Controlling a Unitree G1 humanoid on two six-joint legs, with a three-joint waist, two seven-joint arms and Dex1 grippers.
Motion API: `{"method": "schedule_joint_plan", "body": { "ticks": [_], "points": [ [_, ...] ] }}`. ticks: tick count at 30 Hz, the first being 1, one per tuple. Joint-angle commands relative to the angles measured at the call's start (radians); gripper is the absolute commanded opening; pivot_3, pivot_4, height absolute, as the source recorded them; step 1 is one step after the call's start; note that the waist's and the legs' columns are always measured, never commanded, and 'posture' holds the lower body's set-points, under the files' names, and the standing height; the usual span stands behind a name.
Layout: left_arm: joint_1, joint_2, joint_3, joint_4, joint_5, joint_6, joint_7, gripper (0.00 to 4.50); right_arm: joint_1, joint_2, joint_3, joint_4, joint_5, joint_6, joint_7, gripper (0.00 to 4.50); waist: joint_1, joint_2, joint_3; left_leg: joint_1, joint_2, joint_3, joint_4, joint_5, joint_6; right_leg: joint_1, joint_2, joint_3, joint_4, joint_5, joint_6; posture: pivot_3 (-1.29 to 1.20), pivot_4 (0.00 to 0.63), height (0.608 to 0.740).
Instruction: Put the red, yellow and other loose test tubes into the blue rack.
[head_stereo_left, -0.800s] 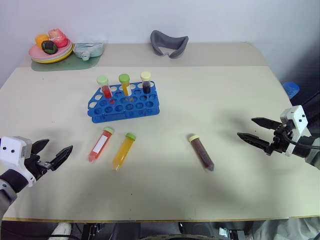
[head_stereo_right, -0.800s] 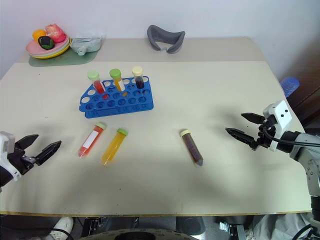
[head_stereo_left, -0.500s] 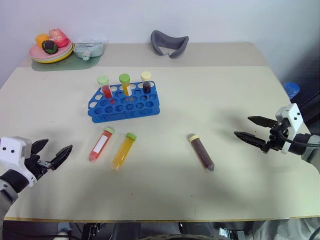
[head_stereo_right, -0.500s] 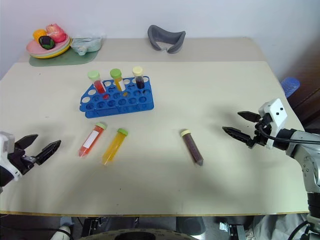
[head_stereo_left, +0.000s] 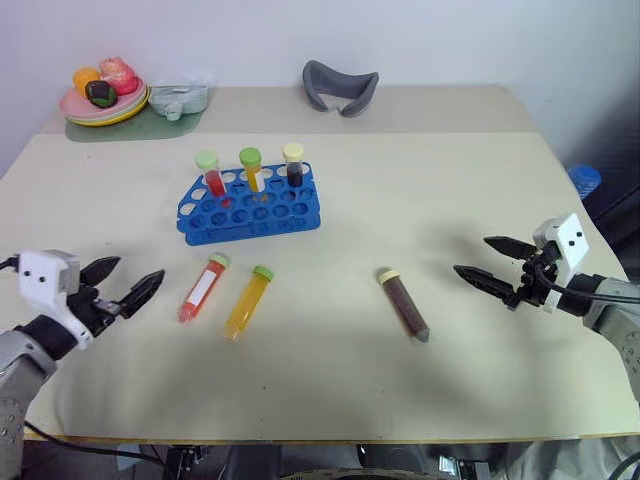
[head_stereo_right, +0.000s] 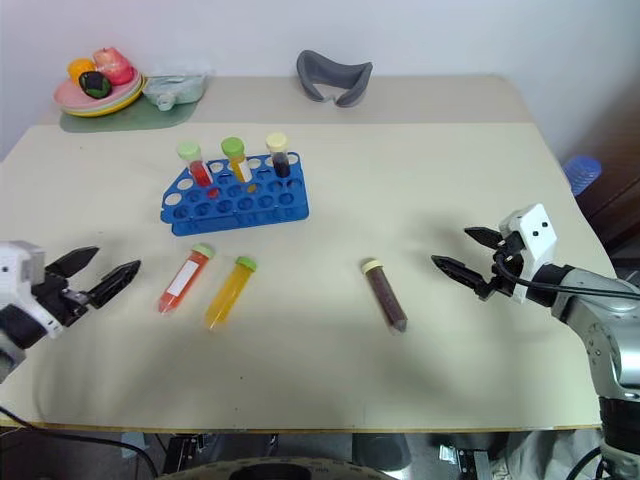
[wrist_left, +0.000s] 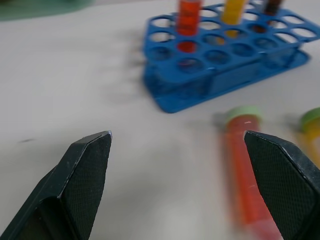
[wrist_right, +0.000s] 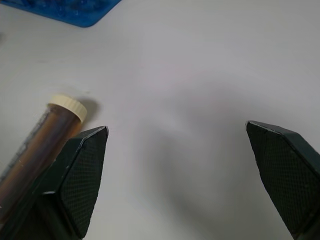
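While three capped tubes already stand upright in the back row of the blue rack (head_stereo_left: 249, 203), three more lie loose on the table (head_stereo_left: 420, 190) in front of it. In the rack, a red-filled tube with a green cap sits at the left end of that row, an orange-yellow one with a green cap beside it, and a dark one with a pale yellow cap to the right of those; the remaining holes hold nothing.

Just in front of the rack's left half lies the red tube (head_stereo_left: 201, 288), green cap toward the rack, with a white label strip along its side — no writing on it can be read. Beside it, to the right and nearly parallel, lies the yellow tube (head_stereo_left: 247, 302), also green-capped with the cap toward the rack. The dark brown tube (head_stereo_left: 403, 304) lies well to the right of the rack's front edge, apart from the other two, its cream cap nearer the rack and its pointed tip away.

The left gripper (head_stereo_left: 128, 283) hovers over the table left of the red tube, its two black fingers spread wide, with nothing between them. The right gripper (head_stereo_left: 484, 262) sits right of the brown tube — fingers likewise spread wide and empty, pointing toward that tube.

Far behind the rack sit a plate of toy food (head_stereo_left: 100, 100), a clear pouch (head_stereo_left: 178, 98) and a grey curved object (head_stereo_left: 339, 86).
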Motion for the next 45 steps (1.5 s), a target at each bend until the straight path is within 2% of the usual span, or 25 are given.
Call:
{"method": "schedule_joint_plan", "body": {
  "ticks": [1, 5, 10, 13, 15, 20, 23, 26, 28, 33, 36, 40, 45],
  "points": [
    [-0.093, 0.02, -0.095, 0.009, -0.002, -0.003, -0.027, 4.32, 0.027, -0.011, -0.072, -0.178, 0.074, 0.102, -0.07, 4.49, 0.002, 0.0, 0.0, 0.0, 0.0, 0.0, 0.0, 0.0, 0.0, 0.0, 0.0, 0.0, 0.0, 0.0, 0.0, 0.0, 0.15, 0.74],
    [-0.183, 0.016, -0.215, 0.007, 0.01, -0.013, -0.064, 4.32, 0.009, -0.023, -0.076, -0.355, 0.172, 0.276, -0.181, 4.49, -0.004, 0.0, 0.0, 0.0, 0.0, 0.0, 0.0, 0.0, 0.0, 0.0, 0.0, 0.0, 0.0, 0.0, 0.0, 0.0, 0.15, 0.74],
    [-0.223, 0.026, -0.398, -0.057, 0.054, -0.068, -0.165, 4.32, -0.156, -0.021, 0.031, -0.516, 0.364, 0.589, -0.392, 4.49, -0.006, 0.0, 0.0, 0.0, 0.0, 0.0, 0.0, 0.0, 0.0, 0.0, 0.0, 0.0, 0.001, 0.0, 0.0, 0.0, 0.15, 0.74],
    [-0.22, 0.03, -0.454, -0.079, 0.068, -0.098, -0.21, 4.32, -0.371, 0.151, 0.098, -0.474, 0.406, 0.916, -0.59, 4.49, -0.006, 0.0, 0.0, 0.0, 0.001, 0.0, 0.0, 0.0, 0.0, -0.001, 0.001, 0.0, 0.001, 0.0, 0.0, 0.0, 0.15, 0.74],
    [-0.218, 0.026, -0.473, -0.086, 0.068, -0.108, -0.221, 4.32, -0.431, 0.213, 0.129, -0.422, 0.456, 0.98, -0.73, 4.49, -0.003, 0.0, -0.001, 0.0, 0.001, -0.001, 0.0, 0.0, 0.0, -0.001, 0.001, 0.0, 0.002, 0.0, -0.001, 0.0, 0.15, 0.74],
    [-0.179, 0.041, -0.552, -0.126, 0.125, -0.168, -0.269, 4.32, -0.484, 0.159, 0.22, -0.31, 0.672, 0.98, -1.042, 4.49, 0.004, 0.0, -0.001, -0.005, 0.0, 0.0, 0.0, -0.001, 0.001, -0.004, -0.001, 0.0, -0.001, 0.0, -0.001, 0.0, 0.15, 0.74],
    [-0.165, 0.036, -0.58, -0.139, 0.141, -0.191, -0.274, 4.32, -0.483, 0.124, 0.237, -0.208, 0.861, 0.98, -1.258, 4.49, 0.0, 0.0, -0.001, -0.005, 0.0, -0.001, 0.0, -0.001, 0.001, -0.004, 0.0, 0.0, -0.001, 0.0, -0.001, 0.0, 0.15, 0.74],
    [-0.156, 0.026, -0.591, -0.152, 0.14, -0.197, -0.267, 4.32, -0.483, -0.098, 0.421, -0.159, 1.276, 0.744, -1.555, 4.49, -0.002, 0.001, 0.0, -0.005, 0.0, 0.0, 0.001, -0.001, 0.001, -0.004, 0.0, 0.0, 0.0, 0.0, -0.001, 0.0, 0.15, 0.74],
    [-0.152, 0.016, -0.596, -0.158, 0.132, -0.195, -0.26, 4.32, -0.505, -0.188, 0.534, -0.171, 1.391, 0.643, -1.633, 4.49, -0.004, 0.001, 0.0, -0.005, 0.0, 0.0, 0.001, -0.001, 0.002, -0.004, 0.0, 0.0, 0.0, 0.0, -0.001, 0.0, 0.15, 0.74],
    [-0.149, -0.002, -0.617, -0.163, 0.138, -0.197, -0.254, 4.32, -0.559, -0.222, 0.717, -0.192, 1.404, 0.506, -1.69, 4.49, -0.013, 0.001, 0.0, -0.003, 0.001, -0.001, 0.001, -0.001, 0.002, -0.004, 0.001, 0.0, 0.001, 0.0, -0.001, 0.0, 0.15, 0.74],
    [-0.151, -0.01, -0.627, -0.157, 0.148, -0.203, -0.252, 4.32, -0.585, -0.185, 0.782, -0.163, 1.404, 0.464, -1.727, 4.49, -0.01, 0.001, 0.0, -0.004, 0.001, -0.001, 0.001, -0.001, 0.002, -0.004, 0.001, 0.0, 0.001, 0.0, -0.001, 0.0, 0.15, 0.74],
    [-0.155, -0.02, -0.637, -0.159, 0.158, -0.207, -0.242, 4.32, -0.642, -0.1, 0.835, -0.082, 1.404, 0.45, -1.821, 4.49, -0.007, 0.001, 0.0, -0.004, 0.001, -0.001, 0.001, -0.001, 0.002, -0.004, 0.001, 0.0, 0.001, 0.0, -0.001, 0.0, 0.15, 0.74],
    [-0.151, -0.023, -0.644, -0.199, 0.155, -0.184, -0.217, 4.32, -0.637, -0.053, 0.851, -0.042, 1.404, 0.454, -1.929, 4.49, -0.001, 0.001, 0.0, -0.006, 0.001, -0.001, 0.001, -0.001, 0.002, -0.005, 0.001, 0.0, 0.0, 0.0, -0.001, 0.0, 0.15, 0.74]
  ]
}}
